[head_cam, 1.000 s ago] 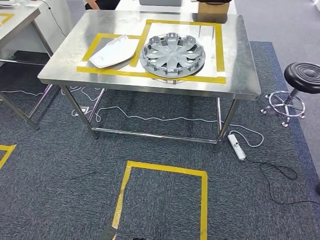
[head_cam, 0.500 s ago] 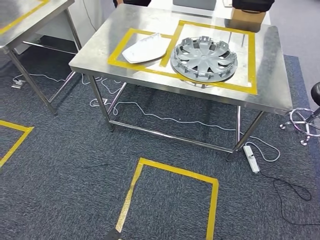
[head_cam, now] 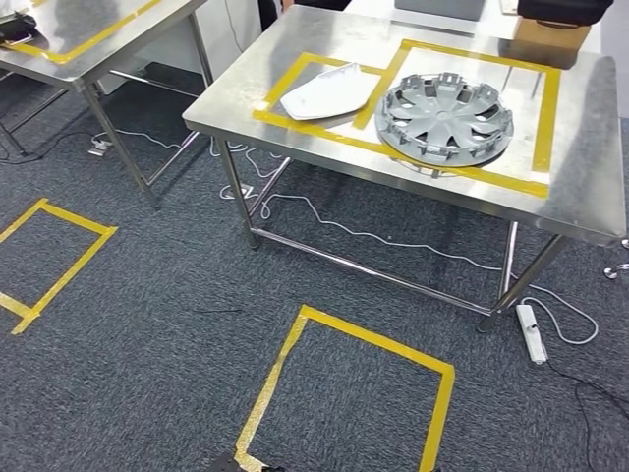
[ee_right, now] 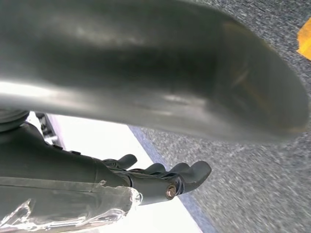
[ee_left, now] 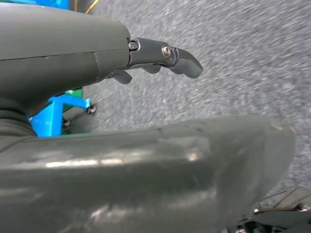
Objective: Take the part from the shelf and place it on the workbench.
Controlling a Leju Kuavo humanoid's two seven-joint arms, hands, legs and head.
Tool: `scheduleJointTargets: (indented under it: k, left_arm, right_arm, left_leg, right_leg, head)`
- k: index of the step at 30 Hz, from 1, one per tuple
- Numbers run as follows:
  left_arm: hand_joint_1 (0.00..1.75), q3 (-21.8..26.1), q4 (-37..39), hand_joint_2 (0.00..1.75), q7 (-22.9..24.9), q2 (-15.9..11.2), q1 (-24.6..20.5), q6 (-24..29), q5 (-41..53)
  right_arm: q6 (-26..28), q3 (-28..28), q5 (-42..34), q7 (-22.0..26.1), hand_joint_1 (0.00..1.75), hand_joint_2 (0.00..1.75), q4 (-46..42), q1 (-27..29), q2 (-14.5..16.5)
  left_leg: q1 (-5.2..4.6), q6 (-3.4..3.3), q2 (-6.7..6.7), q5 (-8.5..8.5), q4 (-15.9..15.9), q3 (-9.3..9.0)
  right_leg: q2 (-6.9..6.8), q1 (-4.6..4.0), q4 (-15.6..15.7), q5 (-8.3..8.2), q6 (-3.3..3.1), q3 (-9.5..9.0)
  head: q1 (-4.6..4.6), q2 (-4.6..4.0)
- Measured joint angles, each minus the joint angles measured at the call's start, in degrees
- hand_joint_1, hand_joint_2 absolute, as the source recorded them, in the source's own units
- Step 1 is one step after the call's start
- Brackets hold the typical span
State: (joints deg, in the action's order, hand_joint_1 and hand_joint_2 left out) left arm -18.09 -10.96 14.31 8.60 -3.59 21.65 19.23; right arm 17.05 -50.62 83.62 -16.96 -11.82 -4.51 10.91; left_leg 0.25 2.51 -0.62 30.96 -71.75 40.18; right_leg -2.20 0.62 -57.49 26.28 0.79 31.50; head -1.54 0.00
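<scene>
Grey carpet surrounds a steel tabletop; the hubcap lies near its front edge, unlabelled. Both hands' fingers hang apart, holding nothing.

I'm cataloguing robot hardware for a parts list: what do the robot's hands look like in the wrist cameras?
Left hand: smooth dark grey cover, darker rounded fingers hinged by small silver screws. Right hand: same dark grey shell and fingers, a brass-coloured screw, and clear crinkled plastic film at the wrist.

Grey carpet with yellow tape squares, steel table ahead — second table beside it, cables underneath
</scene>
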Motion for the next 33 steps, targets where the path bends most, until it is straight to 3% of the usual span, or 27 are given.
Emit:
scheduleJointTargets:
  k: [1, 3, 5, 7, 8, 10, 12, 13, 14, 15, 16, 18, 19, 21, 23, 25, 27, 29, 30, 31, 33]
  left_arm:
    - [0.00, -0.03, 0.01, 0.00, -0.03, -0.03, 0.07, 0.01, 0.05]
    - [0.00, -0.06, 0.01, 0.00, -0.14, -0.04, -0.07, 0.11, 0.16]
    - [0.00, -0.09, 0.01, 0.00, -0.27, 0.01, -0.30, 0.30, 0.25]
    - [0.00, -0.11, 0.03, 0.00, -0.34, 0.02, -0.22, 0.40, 0.36]
    - [0.00, -0.13, 0.04, 0.00, -0.36, 0.02, -0.09, 0.39, 0.49]
    - [0.00, -0.27, 0.05, 0.00, -0.36, 0.04, -0.03, 0.31, 0.85]
    - [0.00, -0.52, 0.05, 0.00, -0.34, 0.10, -0.17, 0.21, 1.21]
    - [0.00, -0.63, 0.06, 0.00, -0.32, 0.14, -0.20, 0.14, 1.33]
    - [0.00, -0.70, 0.07, 0.00, -0.28, 0.14, -0.17, 0.04, 1.42]
    - [0.00, -0.78, 0.08, 0.00, -0.25, 0.14, -0.13, -0.07, 1.50]
    - [0.00, -0.87, 0.09, 0.00, -0.22, 0.14, -0.09, -0.21, 1.66]
    - [0.00, -1.07, 0.10, 0.00, -0.18, 0.15, -0.14, -0.51, 2.01]
    - [0.00, -1.19, 0.10, 0.00, -0.08, 0.14, -0.21, -0.69, 2.20]
    - [0.00, -1.54, 0.11, 0.00, 0.30, 0.07, -0.26, -1.12, 2.62]
    - [0.00, -1.89, 0.17, 0.00, 0.67, 0.01, -0.10, -1.39, 3.00]
    - [0.00, -2.12, 0.24, 0.00, 0.88, -0.01, -0.10, -1.54, 3.23]
    - [0.00, -2.34, 0.25, 0.00, 0.95, -0.01, -0.35, -1.64, 3.34]
    - [0.00, -2.47, 0.25, 0.00, 0.95, -0.03, -0.39, -1.65, 3.40]
    - [0.00, -2.49, 0.25, 0.00, 0.95, -0.05, -0.27, -1.65, 3.41]
    - [0.00, -2.51, 0.25, 0.00, 0.95, -0.08, -0.16, -1.65, 3.43]
    - [0.00, -2.57, 0.25, 0.00, 0.95, -0.11, -0.14, -1.65, 3.52]
  right_arm:
    - [0.00, 0.03, -0.01, 0.00, 0.00, 0.00, 0.00, -0.04, 0.00]
    - [0.05, 0.10, -0.02, 0.00, 0.00, 0.00, -0.01, -0.10, -0.02]
    - [0.07, 0.13, -0.05, -0.07, 0.00, 0.00, -0.02, -0.12, -0.04]
    - [-0.36, 0.13, -0.18, -0.44, 0.00, 0.00, -0.02, -0.23, -0.04]
    - [-0.78, 0.12, -0.27, -0.79, 0.00, 0.00, -0.02, -0.30, -0.04]
    - [-1.64, 0.11, -0.49, -1.40, 0.00, 0.00, -0.02, -0.31, -0.04]
    - [-2.16, 0.11, -0.66, -1.73, 0.00, 0.00, -0.02, -0.13, -0.04]
    - [-2.33, 0.10, -0.69, -1.83, 0.00, 0.00, -0.01, -0.03, -0.04]
    - [-2.44, 0.10, -0.69, -1.91, 0.00, 0.00, -0.01, 0.04, -0.04]
    - [-2.55, 0.09, -0.69, -1.97, 0.00, 0.00, 0.00, 0.08, -0.04]
    - [-2.68, 0.09, -0.68, -1.98, 0.00, 0.00, 0.00, 0.08, -0.04]
    - [-2.95, 0.09, -0.68, -1.97, 0.00, 0.00, 0.00, 0.06, -0.04]
    - [-3.09, 0.09, -0.68, -1.95, 0.00, 0.00, 0.00, 0.04, -0.04]
    - [-3.36, 0.07, -0.72, -1.91, 0.00, 0.00, -0.01, -0.04, -0.04]
    - [-3.56, 0.03, -0.75, -1.94, 0.00, 0.00, -0.02, -0.12, -0.04]
    - [-3.77, 0.00, -0.69, -2.09, 0.00, 0.00, -0.02, -0.14, -0.04]
    - [-3.97, 0.00, -0.64, -2.25, 0.00, 0.00, -0.02, -0.03, -0.05]
    - [-4.02, 0.00, -0.67, -2.33, 0.00, 0.00, -0.02, 0.11, -0.07]
    - [-4.02, 0.00, -0.68, -2.34, 0.00, 0.00, -0.02, 0.10, -0.07]
    - [-4.01, 0.00, -0.69, -2.34, 0.00, 0.00, -0.02, 0.04, -0.07]
    - [-3.99, 0.00, -0.73, -2.33, 0.00, 0.00, -0.02, -0.10, -0.07]
  left_leg:
    - [0.05, -0.01, 0.40, -1.84, 2.83, -1.55]
    - [-0.03, -0.16, 2.68, -5.08, 10.51, -5.65]
    - [-0.21, -0.81, 4.19, -5.87, 14.56, -7.58]
    - [-0.31, -1.71, 3.39, -5.76, 14.96, -7.47]
    - [-0.27, -2.09, 2.86, -5.85, 15.02, -7.44]
    - [-0.08, -2.83, 1.77, -6.13, 15.14, -7.39]
    - [-0.05, -3.23, 0.57, -6.24, 15.14, -7.27]
    - [-0.07, -3.30, -0.13, -6.27, 15.13, -7.24]
    - [-0.10, -3.32, -0.85, -6.29, 15.12, -7.24]
    - [-0.11, -3.32, -1.58, -6.31, 15.11, -7.27]
    - [-0.10, -3.27, -2.34, -6.34, 15.09, -7.33]
    - [-0.12, -2.94, -3.77, -6.38, 14.96, -7.35]
    - [-0.13, -2.66, -4.42, -6.44, 14.87, -7.21]
    - [-0.03, -1.87, -5.51, -6.74, 14.88, -6.75]
    - [0.24, -1.13, -5.93, -6.96, 15.03, -6.41]
    - [0.29, -0.62, -3.79, -5.35, 12.75, -5.25]
    - [0.32, -0.14, -1.02, -1.61, 5.92, -2.00]
    - [0.34, 0.23, -0.21, 0.74, -0.33, 0.94]
    - [0.34, 0.28, -0.10, 0.41, -0.94, 1.13]
    - [0.32, 0.21, 0.03, -0.93, 0.69, 0.19]
    - [0.14, -0.16, 1.75, -4.45, 7.55, -3.75]
  right_leg:
    - [-0.64, 0.02, -0.01, 0.05, 0.08, -0.08]
    - [-1.75, -0.22, -0.17, 0.29, 0.51, -0.24]
    - [-2.74, -0.66, -0.28, 0.55, 1.14, -0.36]
    - [-3.74, -0.77, -0.14, 0.65, 1.68, -0.61]
    - [-3.38, -0.64, -0.39, 1.00, 2.00, -0.59]
    - [-1.02, -0.36, -3.76, 3.32, 2.53, 0.77]
    - [1.45, -0.26, -11.34, 7.13, 2.75, 4.20]
    - [1.86, -0.27, -14.95, 8.43, 2.77, 5.96]
    - [2.03, -0.28, -16.97, 8.72, 2.76, 7.04]
    - [2.13, -0.27, -16.82, 7.88, 2.70, 7.13]
    - [2.37, -0.21, -14.31, 6.02, 2.61, 6.07]
    - [4.55, 0.12, -6.25, 2.15, 2.43, 2.41]
    - [5.84, 0.31, -3.15, 1.15, 2.36, 0.96]
    - [7.17, 0.38, -0.94, 0.98, 2.02, 0.01]
    - [6.01, 0.29, -0.72, 0.65, 1.25, -0.02]
    - [4.67, 0.37, -0.31, 0.30, 0.45, -0.11]
    - [3.04, 0.29, -0.18, 0.24, 0.03, -0.07]
    - [1.32, 0.15, -0.19, 0.31, -0.09, -0.01]
    - [0.59, 0.08, -0.20, 0.33, -0.10, -0.01]
    - [-0.05, 0.04, -0.20, 0.36, -0.07, -0.04]
    - [-1.22, -0.15, -0.25, 0.51, 0.18, -0.19]
  head:
    - [-0.01, 0.00]
    - [-0.10, 0.00]
    - [-0.01, 0.00]
    - [0.22, 0.00]
    - [0.32, 0.00]
    - [0.52, 0.00]
    - [0.77, 0.00]
    - [0.83, 0.00]
    - [0.84, 0.00]
    - [0.85, 0.00]
    - [0.85, 0.00]
    - [0.89, 0.00]
    - [0.86, 0.00]
    - [0.86, 0.00]
    - [0.85, 0.00]
    - [0.57, 0.00]
    - [0.28, 0.00]
    - [0.26, 0.00]
    - [0.27, 0.00]
    - [0.27, 0.00]
    - [0.25, 0.00]
